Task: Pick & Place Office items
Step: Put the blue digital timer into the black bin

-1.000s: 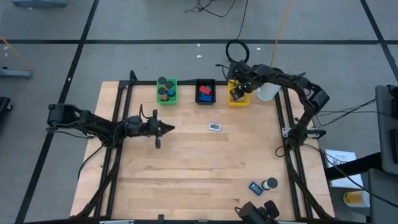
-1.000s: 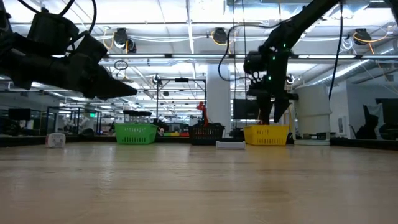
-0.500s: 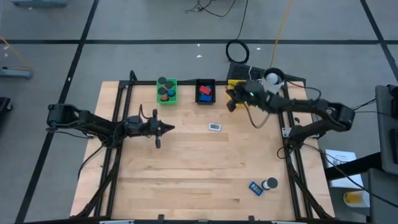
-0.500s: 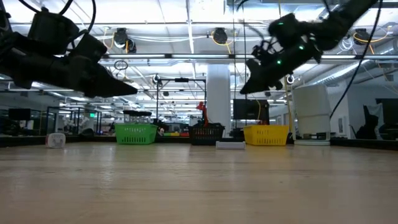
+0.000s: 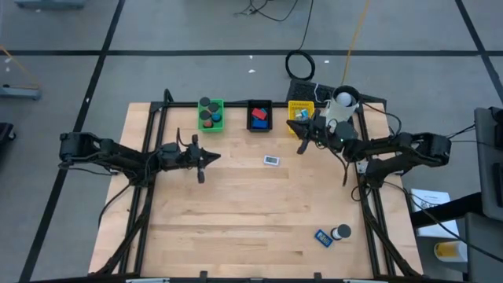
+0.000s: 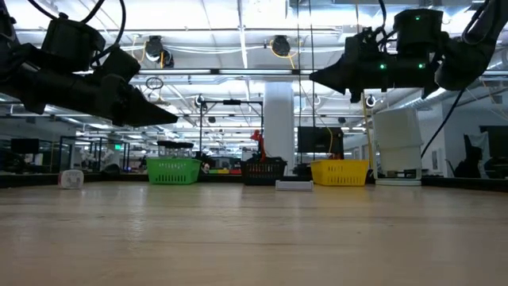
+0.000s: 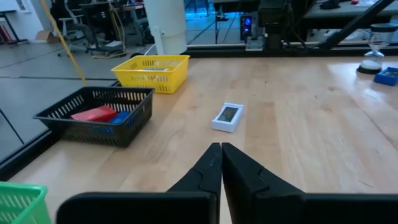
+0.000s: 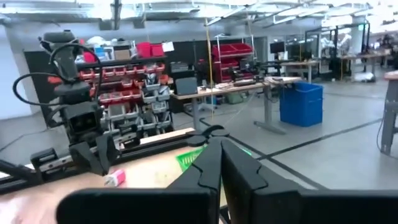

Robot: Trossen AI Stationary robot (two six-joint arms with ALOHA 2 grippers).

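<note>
Office items lie sorted at the far edge: dark rolls in the green tray (image 5: pixel 211 115), red and blue blocks in the black tray (image 5: pixel 259 115). The yellow tray (image 5: pixel 301 108) stands beside them. A small white item (image 5: pixel 271 160) lies flat mid-table. A blue block (image 5: pixel 322 237) and a small round item (image 5: pixel 341 233) rest near the right front corner. My left gripper (image 5: pixel 217 159) hovers shut left of centre, pointing right. My right gripper (image 5: pixel 290 125) hovers shut just in front of the yellow tray, pointing left. Both hold nothing.
A white cup (image 5: pixel 343 100) stands right of the yellow tray, behind my right arm. A black cable coil (image 5: pixel 299 64) lies beyond the far edge. Bare wood stretches across the middle and near left of the table (image 5: pixel 220 228).
My right gripper has risen out of the yellow tray and tipped up from pointing down to about level, facing the table's left edge. Its fingers have shut with nothing between them, and they have moved a little to the left.
</note>
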